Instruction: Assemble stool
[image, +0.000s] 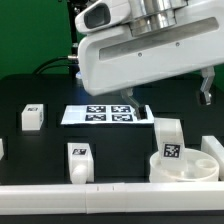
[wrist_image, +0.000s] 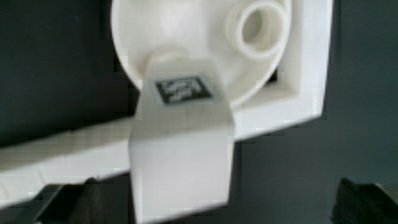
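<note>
Exterior view, seat (image: 200, 172): white disc at the exterior view's lower right, against the white rail (image: 60, 190); one leg (image: 170, 140) upright on it.
Exterior view, loose leg (image: 80, 160): lies apart, near the rail.
Wrist view, my gripper (wrist_image: 210, 203): jaws spread wide, flanking the upright leg, holding nothing.
Handling: likely light, rigid, slick plastic; grip the leg's flat sides, mid-body.

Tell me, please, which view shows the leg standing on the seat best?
The wrist view: the leg fills the middle, its tag clear, standing on the seat. The exterior view shows it small but whole, upright on the seat.
</note>
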